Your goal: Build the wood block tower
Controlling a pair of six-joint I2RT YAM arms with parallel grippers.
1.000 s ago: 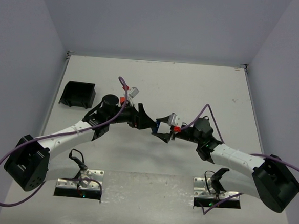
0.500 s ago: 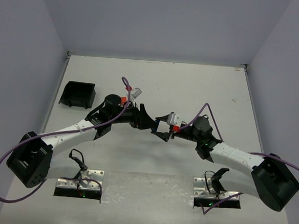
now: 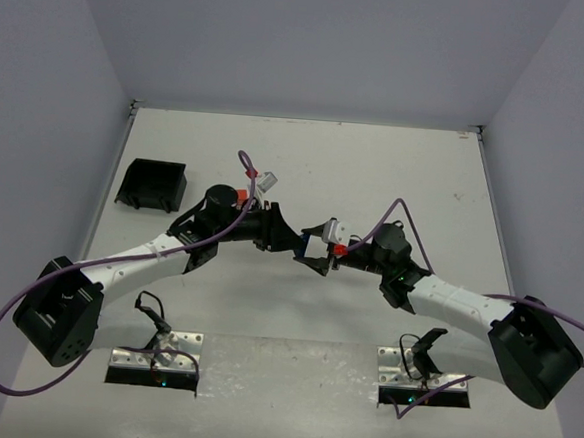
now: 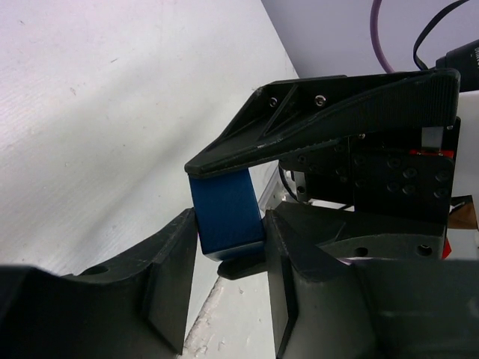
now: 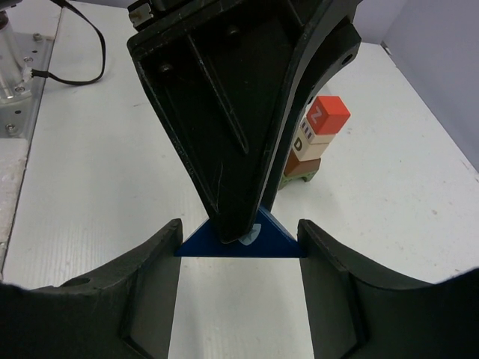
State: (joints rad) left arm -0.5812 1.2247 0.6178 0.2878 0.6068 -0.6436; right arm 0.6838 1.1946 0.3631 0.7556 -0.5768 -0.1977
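Closing on the piece: the left hand [image 4: 230, 222] has drawn its 2 fingers in over the last second. They stood wide apart; now they lie against the 2 flat triangular faces of the blue wedge [image 4: 223, 202]. The left wrist view shows contact on both sides. How firm the squeeze is, I cannot tell.

- Right hand [image 5: 239, 238]: no change. It grips the wedge by the 2 ends of its long base. One finger of the left hand crosses in front and hides the apex.
- Arms: hardly moved in the top view. The right hand has crept a little toward the left one.
- Wedge: between both hands at once, and apparently clear of the desk [image 5: 90, 164].
- Tower [image 5: 310, 146]: stands on the desk beyond the right hand's fingertips, off to their right side. The red cube [image 5: 328, 114] is on top, with the tan cubes [image 5: 305, 146] under it, partly hidden by that finger. The olive-green oblong [image 5: 301, 170] is at the bottom.

Reading: a hand-to-hand pass at its midpoint. The stack looks finished apart from its cap, so the wedge is likely the last piece. The next step should be the right hand letting go. If it does so before the left hand's hold is sure, the wedge could drop or twist.
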